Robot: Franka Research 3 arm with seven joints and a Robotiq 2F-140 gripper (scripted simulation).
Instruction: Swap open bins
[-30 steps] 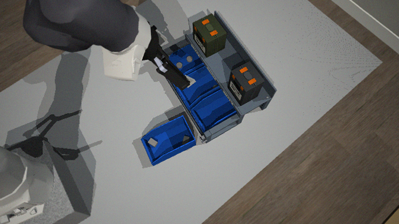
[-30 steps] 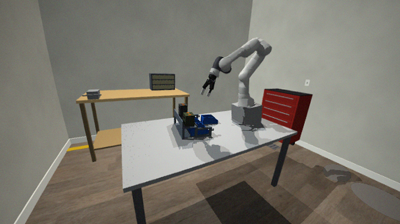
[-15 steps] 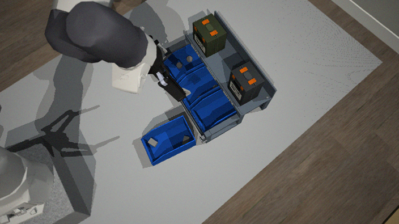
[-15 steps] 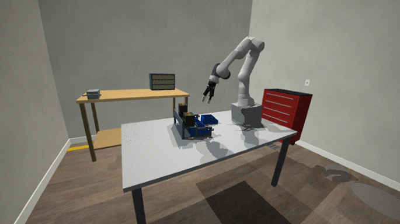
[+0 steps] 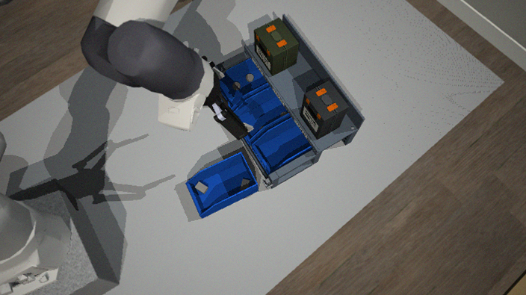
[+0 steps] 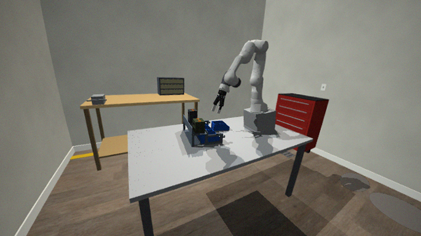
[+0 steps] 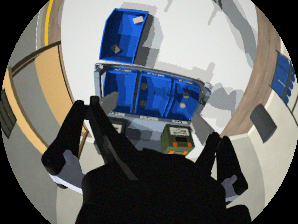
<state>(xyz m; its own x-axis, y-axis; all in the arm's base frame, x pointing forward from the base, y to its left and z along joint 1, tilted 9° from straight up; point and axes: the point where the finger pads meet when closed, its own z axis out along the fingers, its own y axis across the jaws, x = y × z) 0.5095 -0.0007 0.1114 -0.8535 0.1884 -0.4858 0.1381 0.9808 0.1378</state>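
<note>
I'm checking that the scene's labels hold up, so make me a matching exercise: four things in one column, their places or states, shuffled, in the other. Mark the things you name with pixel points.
Things:
1. gripper (image 5: 234, 100) (image 6: 216, 111) (image 7: 156, 109)
2. table bin (image 5: 224, 175) (image 6: 220, 125) (image 7: 122, 37)
3. green box (image 5: 276, 48) (image 6: 198, 125) (image 7: 178, 140)
4. red cabinet (image 6: 292, 117)

Places or states:
A. on the shelf's upper board
B. open, above the shelf
C. on the floor
D. beside the shelf, parts inside

Pairs: 1-B, 2-D, 3-A, 4-C

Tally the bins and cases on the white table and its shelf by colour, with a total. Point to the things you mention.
Blue open plastic-looking bins (image 5: 282, 144) (image 6: 209, 139) (image 7: 119, 90): 4
Olive-green box-shaped case with orange latches (image 5: 277, 46) (image 6: 198, 125) (image 7: 178, 140): 1
Black box-shaped case with orange latches (image 5: 324, 109) (image 6: 192, 115): 1
Total: 6
</note>
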